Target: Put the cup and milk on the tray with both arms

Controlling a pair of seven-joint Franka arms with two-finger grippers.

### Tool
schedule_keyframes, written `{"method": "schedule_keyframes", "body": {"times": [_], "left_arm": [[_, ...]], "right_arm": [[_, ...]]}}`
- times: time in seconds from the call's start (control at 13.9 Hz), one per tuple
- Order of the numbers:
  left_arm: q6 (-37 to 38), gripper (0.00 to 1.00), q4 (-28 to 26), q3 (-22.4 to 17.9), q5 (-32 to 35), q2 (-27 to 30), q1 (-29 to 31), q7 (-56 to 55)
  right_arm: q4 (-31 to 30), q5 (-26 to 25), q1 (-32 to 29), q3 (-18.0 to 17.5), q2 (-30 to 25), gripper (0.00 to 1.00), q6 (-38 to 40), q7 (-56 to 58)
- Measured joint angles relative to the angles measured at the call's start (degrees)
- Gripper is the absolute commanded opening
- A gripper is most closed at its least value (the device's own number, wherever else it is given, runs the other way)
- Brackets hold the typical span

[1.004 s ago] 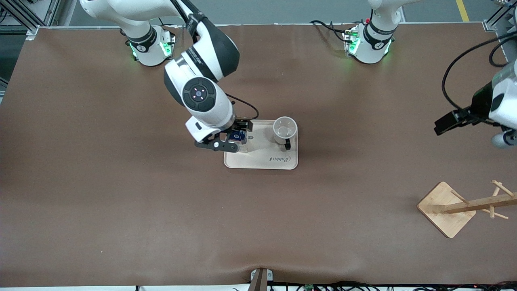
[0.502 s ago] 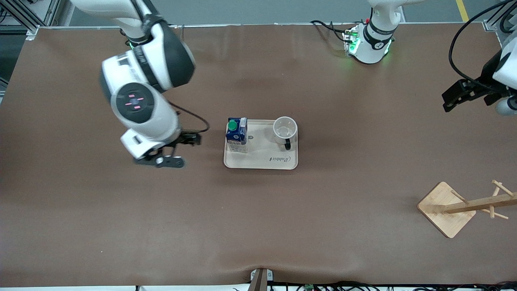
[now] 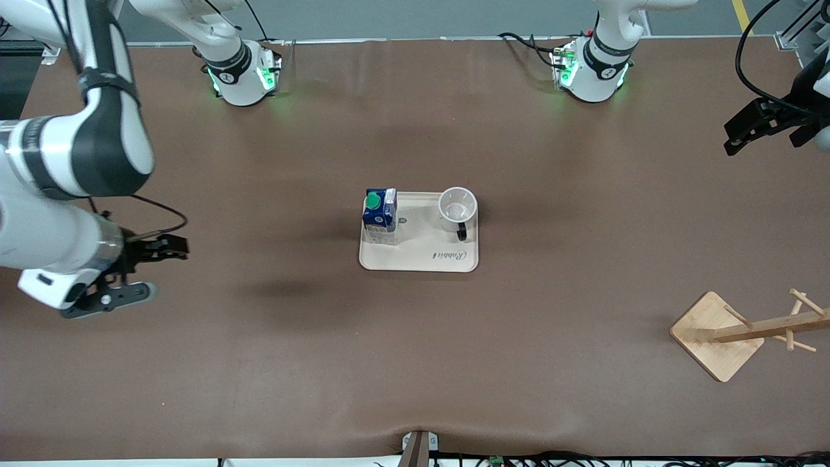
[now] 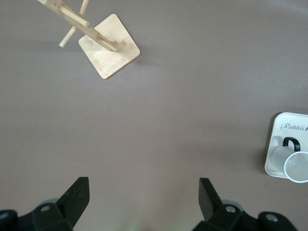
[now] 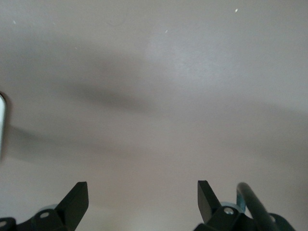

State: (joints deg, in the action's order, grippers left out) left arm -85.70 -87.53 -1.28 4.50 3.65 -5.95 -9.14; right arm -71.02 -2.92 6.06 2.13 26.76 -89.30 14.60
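Observation:
The cream tray [image 3: 415, 261] lies mid-table. The blue milk carton [image 3: 380, 214] with its green cap stands upright on the tray's end toward the right arm. The white cup [image 3: 458, 205] stands upright on the tray's end toward the left arm, its black handle toward the front camera. My right gripper [image 3: 170, 248] is open and empty over bare table near the right arm's end; its wrist view [image 5: 142, 195] shows table and a sliver of the tray at the left edge. My left gripper [image 3: 736, 135] is open and empty over the left arm's end of the table. Its wrist view [image 4: 144, 192] shows the tray [image 4: 284, 139] and cup [image 4: 296, 166] at the edge.
A wooden mug rack with a square base [image 3: 716, 336] stands near the left arm's end, nearer to the front camera than the tray; it also shows in the left wrist view [image 4: 109, 45]. The table is covered in brown cloth [image 3: 415, 363].
My right gripper let go of the milk carton, leaving it standing on the tray, and swung away toward the right arm's end. My left gripper drew back a little toward its base.

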Motion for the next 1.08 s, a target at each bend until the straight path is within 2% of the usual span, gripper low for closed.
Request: {"method": "schedule_keyframes", "body": {"times": [0.22,0.36,0.43,0.86,1.08], "left_arm": [[-0.2,1.00,-0.3,0.0,-0.1,0.2,0.0,0.0],[-0.3,1.00,-0.5,0.0,-0.1,0.5,-0.1,0.0],[-0.4,1.00,-0.6,0.1,-0.1,0.7,-0.1,0.0],[-1.1,1.00,-0.8,1.0,-0.1,0.9,-0.4,0.0],[-1.2,1.00,-0.9,1.4,-0.1,0.9,-0.3,-0.4]], "right_arm": [[0.9,-0.1,-3.3,-0.1,-0.1,1.00,-2.3,3.9],[3.8,5.6,-5.0,-0.1,-0.7,1.00,-2.6,4.7],[4.6,6.2,-5.4,-0.1,-1.3,1.00,-2.0,5.4],[4.8,8.0,-8.1,-0.1,-3.7,1.00,-1.3,8.4],[2.5,7.9,-8.7,-0.1,-8.3,1.00,4.3,7.2]]}}
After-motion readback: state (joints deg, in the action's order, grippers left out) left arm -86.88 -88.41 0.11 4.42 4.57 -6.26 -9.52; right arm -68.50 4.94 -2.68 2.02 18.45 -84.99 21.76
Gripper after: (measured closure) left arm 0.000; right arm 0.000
